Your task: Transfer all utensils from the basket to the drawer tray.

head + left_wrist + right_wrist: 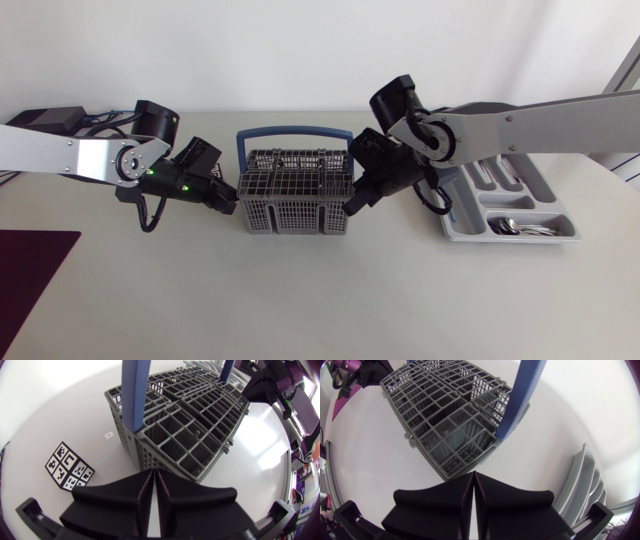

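**Head view with both wrist views.** The grey slotted plastic basket (297, 200) with a blue arched handle (295, 131) stands at the centre of the frame on the white table (320, 300). Its long axis runs left to right across the picture, the handle spans that same axis, and its cells open upward. The pale grey compartmented drawer tray (508, 190) lies at the right of the frame, well apart from the basket, with its long compartments slanting toward the lower right. Silver metal utensils (520, 229) lie lengthwise in its nearest compartment. The left tool (231, 200) sits just beside the basket's left end, and the right tool (351, 206) just beside its right end. In the left wrist view the left tool (154, 487) is fully closed, fingers pressed together on nothing, with the basket just ahead. The right wrist view shows the right tool (473, 490) in the same state. No utensil shows in the visible cells, though the deeper ones cannot be checked. Judged risks: either closed tool, being so near, could shove or tip the light basket. A tool lowered without opening would strike the grid or the handle. With both arms converging on the basket, they could also foul each other.
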Robot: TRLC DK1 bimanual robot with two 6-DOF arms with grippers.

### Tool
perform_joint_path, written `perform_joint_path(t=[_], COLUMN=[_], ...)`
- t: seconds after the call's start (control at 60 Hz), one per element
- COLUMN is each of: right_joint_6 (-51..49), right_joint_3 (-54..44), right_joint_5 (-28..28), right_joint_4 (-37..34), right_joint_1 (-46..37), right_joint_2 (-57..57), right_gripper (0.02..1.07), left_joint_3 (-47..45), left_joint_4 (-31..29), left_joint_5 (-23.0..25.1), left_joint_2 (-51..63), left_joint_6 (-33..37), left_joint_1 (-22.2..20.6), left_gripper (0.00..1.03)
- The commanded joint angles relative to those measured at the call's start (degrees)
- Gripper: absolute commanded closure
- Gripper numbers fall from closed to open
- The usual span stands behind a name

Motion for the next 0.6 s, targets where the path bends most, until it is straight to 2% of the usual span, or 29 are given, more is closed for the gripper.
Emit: perform_joint_path(t=[0.0, 0.067, 0.1, 0.15, 0.167, 0.183, 0.2, 0.217, 0.25, 0.267, 0.583], right_joint_6=[0.6, 0.4, 0.3, 0.3, 0.2, 0.1, 0.1, 0.0, -0.4, -0.6, -5.1], right_joint_3=[-0.5, -1.5, -2.1, -3.2, -3.6, -4.1, -4.4, -4.8, -5.9, -6.2, -16.2], right_joint_5=[0.5, 1.2, 2.4, 4.0, 4.2, 4.4, 4.4, 4.5, 4.9, 5.0, 8.9], right_joint_4=[0.1, -0.1, 0.0, 0.1, 0.0, 0.1, 0.1, 0.1, 0.1, 0.1, 2.1], right_joint_1=[-0.5, -0.9, -1.1, -1.8, -2.1, -2.5, -2.8, -3.0, -3.9, -4.4, -11.7], right_joint_2=[0.7, 0.4, 0.0, -1.1, -1.7, -2.3, -2.7, -3.4, -4.9, -5.6, -23.7], right_gripper=[1.01, 0.98, 0.91, 0.71, 0.61, 0.5, 0.43, 0.31, 0.1, 0.05, 0.06], left_joint_3=[-0.2, -0.2, -0.2, 0.1, 0.3, 0.3, 0.3, 0.3, 0.3, 0.1, -7.3], left_joint_4=[-0.5, -0.9, -1.1, -1.8, -2.1, -2.3, -2.5, -2.6, -3.6, -3.8, -2.8], left_joint_5=[1.3, 1.3, 1.2, 1.2, 1.2, 1.2, 1.2, 1.2, 1.1, 1.1, 1.0], left_joint_2=[-0.5, -0.7, -0.9, -1.2, -1.5, -1.6, -2.1, -2.2, -3.5, -4.0, -21.4], left_joint_6=[0.2, 0.2, 0.2, 0.2, 0.2, 0.2, 0.2, 0.2, 0.2, 0.2, -1.3], left_joint_1=[-0.3, 0.8, 1.4, 2.4, 3.0, 3.2, 3.7, 3.9, 4.8, 5.2, 11.8], left_gripper=[0.9, 0.81, 0.75, 0.58, 0.49, 0.46, 0.36, 0.33, 0.09, 0.03, 0.03])
